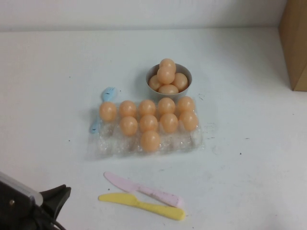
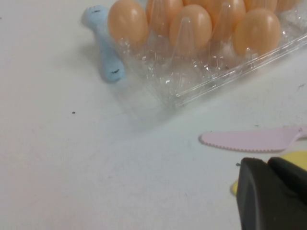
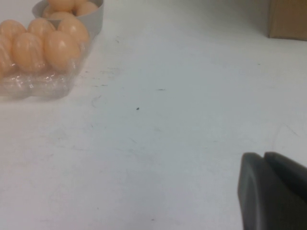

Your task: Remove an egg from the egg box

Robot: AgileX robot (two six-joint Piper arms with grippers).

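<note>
A white table (image 1: 249, 158) is filling the scene, with a pale wall running along its far edge. The left gripper (image 1: 56, 195) is sitting low at the near left corner, above the bare surface; its fingers are together, holding nothing. The right gripper (image 3: 273, 191) is showing only as a dark edge in its own wrist view, over bare table well to the right of the eggs, and it is closed on nothing too.

Just beyond the left gripper, a pink knife (image 1: 144, 189) and a yellow knife (image 1: 141, 206) are lying side by side. Past them the egg box (image 1: 112, 143) is resting flat, holding 10 eggs: 5 in the far row, 4 in the middle row, and 1 egg (image 1: 150, 140) sitting alone in the near row. A blue utensil (image 1: 106, 96) is lying against the box's far left corner. A grey bowl (image 1: 186, 74) heaped with more eggs is standing just behind the box. A cardboard box (image 1: 293, 43) is at the far right.
</note>
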